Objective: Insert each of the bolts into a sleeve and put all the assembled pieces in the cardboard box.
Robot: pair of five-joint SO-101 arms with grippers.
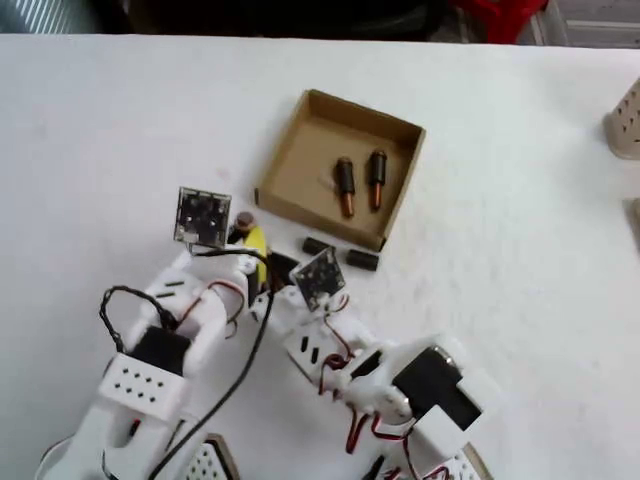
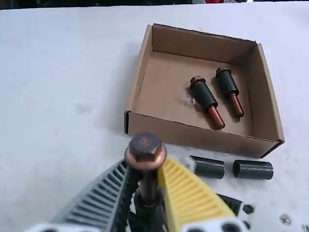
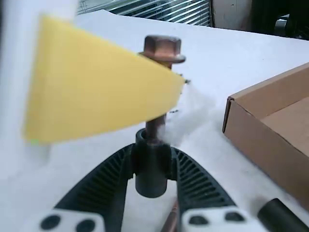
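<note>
Bolt (image 2: 146, 151) clamped in left gripper (image 2: 145, 166), tip inside sleeve (image 3: 151, 179) pinched by right gripper (image 3: 152, 157).

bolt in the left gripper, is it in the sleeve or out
Partly in: the bolt has its lower end inside the sleeve top; head and shank stand above.

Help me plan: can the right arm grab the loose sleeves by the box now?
Probably not: the right gripper is shut on a sleeve under the bolt in the left gripper. The loose sleeves lie uncovered nearby.
</note>
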